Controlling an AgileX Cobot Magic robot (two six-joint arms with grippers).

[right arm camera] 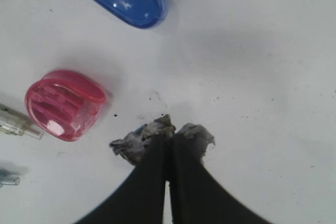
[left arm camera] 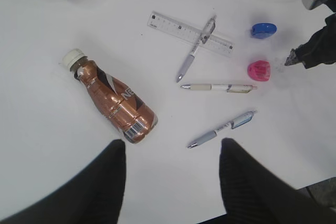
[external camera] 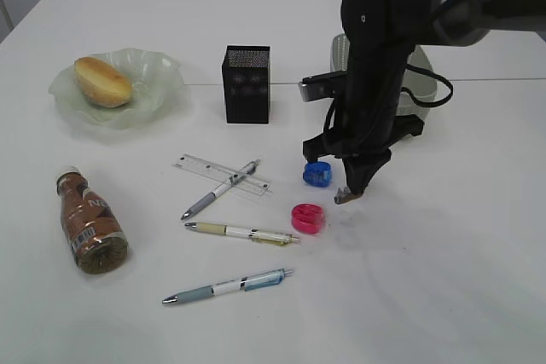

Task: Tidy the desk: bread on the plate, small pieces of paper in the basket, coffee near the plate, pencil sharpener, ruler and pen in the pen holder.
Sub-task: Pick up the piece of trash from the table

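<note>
On the counter [external camera: 478,236] lie three pens [external camera: 241,232], one ruler [external camera: 198,164], two sharpeners, blue [external camera: 316,173] and pink [external camera: 307,217], and one coffee bottle [external camera: 90,223]. One bread roll [external camera: 102,81] sits on the plate [external camera: 158,91]. The right hand [right arm camera: 169,139] pinches one paper scrap [right arm camera: 137,140] beside the pink sharpener. The left hand [left arm camera: 173,153] hangs spread, holding nothing.

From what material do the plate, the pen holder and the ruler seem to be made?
The plate: likely glass, perhaps clear plastic; pale green, translucent, glossy wavy rim. The pen holder: probably metal mesh, matte black, with fine perforations near the top. The ruler: clear plastic, it seems; the white desk shows through under black markings.
</note>
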